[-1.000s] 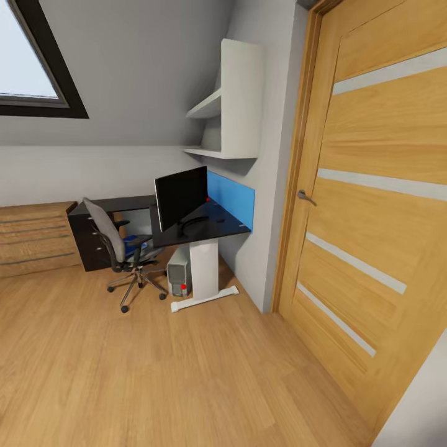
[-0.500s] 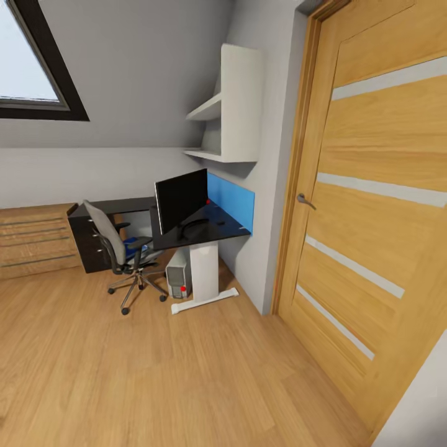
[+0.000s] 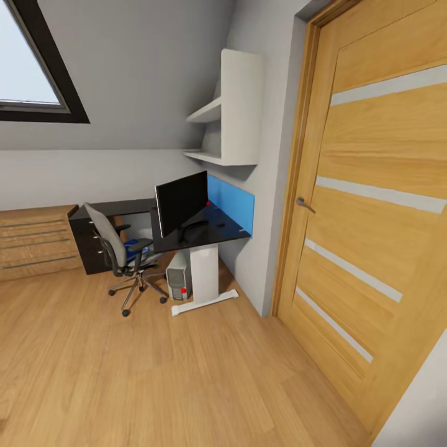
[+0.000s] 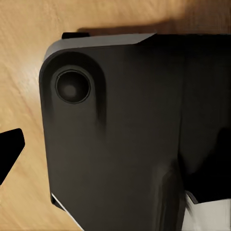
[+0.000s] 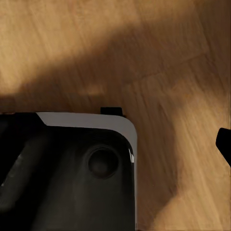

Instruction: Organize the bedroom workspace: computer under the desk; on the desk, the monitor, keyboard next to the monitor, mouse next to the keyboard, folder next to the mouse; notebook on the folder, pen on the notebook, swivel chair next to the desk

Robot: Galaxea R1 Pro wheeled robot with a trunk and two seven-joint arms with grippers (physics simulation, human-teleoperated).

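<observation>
Across the room stands the black-topped desk with its blue back panel. The monitor stands upright on it. Beside the desk's white leg, under the top, the silver computer sits on the floor. The grey swivel chair is drawn up to the desk, and the blue folder lies on its seat. Keyboard, mouse, notebook and pen are too small to make out from here. One black fingertip shows at the edge of the left wrist view and another fingertip in the right wrist view; their jaws' state is unclear.
A tall wooden door fills the right side, close by. A white wall shelf hangs above the desk. Light wooden cabinets line the left wall under a window. Both wrist views look down past the robot's dark base at the floor.
The whole head view has shifted slightly, so the camera has moved a little. Nothing in the room has changed place.
</observation>
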